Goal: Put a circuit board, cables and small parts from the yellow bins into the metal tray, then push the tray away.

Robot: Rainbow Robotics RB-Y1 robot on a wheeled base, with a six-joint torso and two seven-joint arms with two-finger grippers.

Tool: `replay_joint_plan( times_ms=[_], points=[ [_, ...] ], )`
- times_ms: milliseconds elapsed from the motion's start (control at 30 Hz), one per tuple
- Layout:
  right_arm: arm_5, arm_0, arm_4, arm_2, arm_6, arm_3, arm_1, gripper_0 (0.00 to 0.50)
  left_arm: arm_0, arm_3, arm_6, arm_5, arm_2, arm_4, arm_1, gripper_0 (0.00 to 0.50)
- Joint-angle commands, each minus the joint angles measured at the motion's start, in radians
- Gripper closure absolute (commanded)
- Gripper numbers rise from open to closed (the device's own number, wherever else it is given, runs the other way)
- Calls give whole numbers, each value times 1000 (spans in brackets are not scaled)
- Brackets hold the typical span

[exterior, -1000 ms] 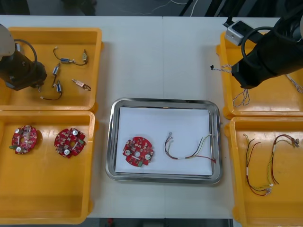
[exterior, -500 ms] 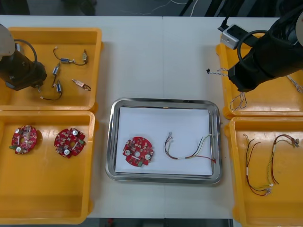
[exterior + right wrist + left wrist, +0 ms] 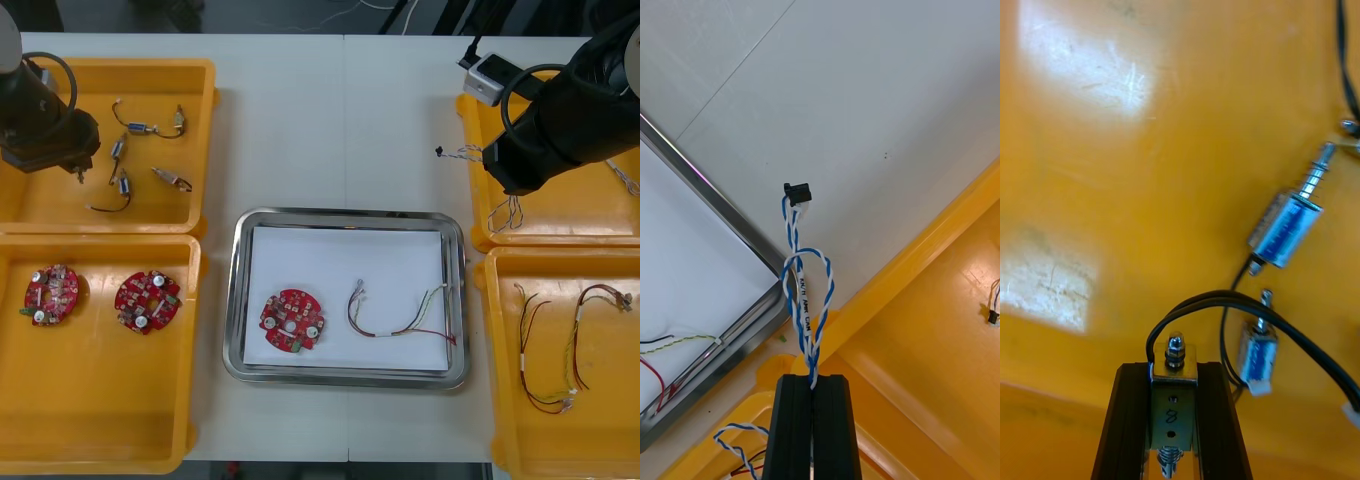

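Note:
Over the far left yellow bin (image 3: 205, 150), my left gripper (image 3: 78, 165) (image 3: 1172, 375) is shut on a small metal part (image 3: 1172, 397) with a black lead, held above the bin floor. Other small metal parts (image 3: 1289, 225) lie beyond the fingers. At the far right bin's inner rim (image 3: 468, 120), my right gripper (image 3: 500, 170) (image 3: 812, 382) is shut on a twisted blue and white cable (image 3: 806, 300). Its black plug (image 3: 796, 195) hangs over the table just outside the metal tray's corner (image 3: 730, 217). The tray (image 3: 350, 213) holds a red circuit board (image 3: 292, 320) and a red and yellow cable (image 3: 400, 322).
The near left bin (image 3: 100, 440) holds two red circuit boards (image 3: 52, 293) (image 3: 147, 300). Red and yellow cables (image 3: 560, 350) lie in the near right bin (image 3: 500, 400). Several small metal parts (image 3: 140, 128) remain in the far left bin.
The left arm has risen and shifted toward the far side with a small part in its fingers. The right arm carried the twisted cable only slightly left toward the tray, then stopped.

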Motion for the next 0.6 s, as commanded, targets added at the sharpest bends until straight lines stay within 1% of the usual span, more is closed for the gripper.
replay_joint_plan(
  times_ms=[33,133,200,333,500,600],
  points=[
    [3,2,4,14,28,-32,-35,500,30,-203,76,93,36,-20,48,500],
    [3,4,7,12,30,-32,-35,500,57,-281,89,128,36,-21,47,500],
    [3,4,9,12,30,-32,-35,500,80,-353,99,166,36,-20,47,500],
    [3,4,10,12,33,-32,-35,500,105,-459,119,235,36,-14,35,500],
    [3,4,10,12,33,-32,-35,500,133,-604,190,329,36,-8,1,500],
    [3,4,12,12,33,-32,-35,500,137,-661,231,344,29,-3,-21,500]
  ],
)
